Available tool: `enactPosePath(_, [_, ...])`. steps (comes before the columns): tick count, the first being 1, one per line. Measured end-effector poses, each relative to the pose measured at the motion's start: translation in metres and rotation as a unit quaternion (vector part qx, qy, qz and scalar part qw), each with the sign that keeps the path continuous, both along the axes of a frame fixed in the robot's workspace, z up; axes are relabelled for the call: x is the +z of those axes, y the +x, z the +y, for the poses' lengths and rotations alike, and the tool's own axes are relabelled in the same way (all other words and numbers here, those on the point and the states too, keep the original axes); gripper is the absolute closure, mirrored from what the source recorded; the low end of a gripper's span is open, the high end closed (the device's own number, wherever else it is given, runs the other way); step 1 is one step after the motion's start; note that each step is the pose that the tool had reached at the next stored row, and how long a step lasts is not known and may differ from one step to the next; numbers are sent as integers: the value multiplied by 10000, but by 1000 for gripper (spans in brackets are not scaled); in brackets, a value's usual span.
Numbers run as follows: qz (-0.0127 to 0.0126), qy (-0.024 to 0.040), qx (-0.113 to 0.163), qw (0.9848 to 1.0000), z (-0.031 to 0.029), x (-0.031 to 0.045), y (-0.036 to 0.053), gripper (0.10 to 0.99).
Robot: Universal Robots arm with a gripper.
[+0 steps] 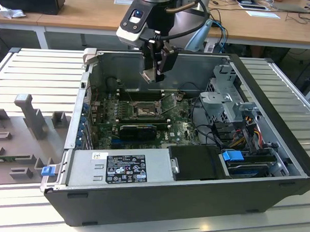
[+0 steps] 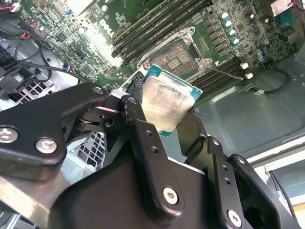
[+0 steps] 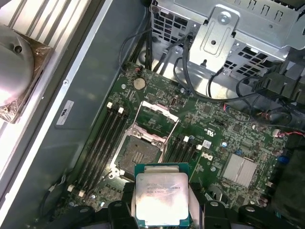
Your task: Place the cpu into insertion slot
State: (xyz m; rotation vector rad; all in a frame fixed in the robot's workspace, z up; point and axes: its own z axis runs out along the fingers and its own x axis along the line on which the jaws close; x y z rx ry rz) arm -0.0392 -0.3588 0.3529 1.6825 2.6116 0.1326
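Gripping the cpu (image 2: 164,102) by opposite edges in the tool (image 1: 156,74), upper centre of the exterior view, poised above the open insertion slot (image 3: 140,155), likely for alignment.

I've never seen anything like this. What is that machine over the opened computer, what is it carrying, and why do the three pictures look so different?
It is a robot arm. Its gripper hangs over an open computer case lying on a slatted metal table. The exterior view comes from a camera off the arm; both wrist views come from cameras riding on the arm, looking down into the case. Two black fingers pinch the cpu, a flat silver-topped chip. Below it, on the green motherboard, the insertion slot lies open; the chip is above it, not yet in.
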Motion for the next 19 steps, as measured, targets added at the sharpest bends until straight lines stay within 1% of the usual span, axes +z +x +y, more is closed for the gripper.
enactPosePath(2, [0,-1,-5,10000,0,-14,0,557])
enactPosePath(10, [0,-1,-120,9999,0,-17,1,557])
enactPosePath(19, [0,-1,-322,9995,0,-25,1,557])
